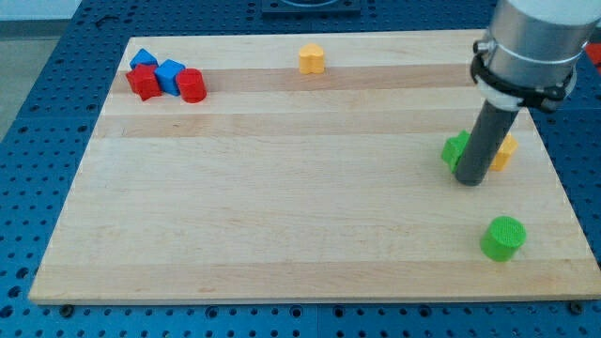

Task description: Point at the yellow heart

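A yellow block point(312, 58), likely the heart, sits near the view's top, middle of the wooden board point(282, 188). My tip point(470, 181) rests at the view's right, far from it. The rod stands in front of a green block point(455, 149) and a second yellow-orange block point(505, 152), partly hiding both. The tip is just below and between them, touching or nearly touching the green one.
A green cylinder point(503, 238) sits at the lower right. At the top left is a cluster: two blue blocks point(143, 59) point(170, 73), a red block point(144, 84) and a red cylinder point(192, 85). The board lies on a blue perforated table.
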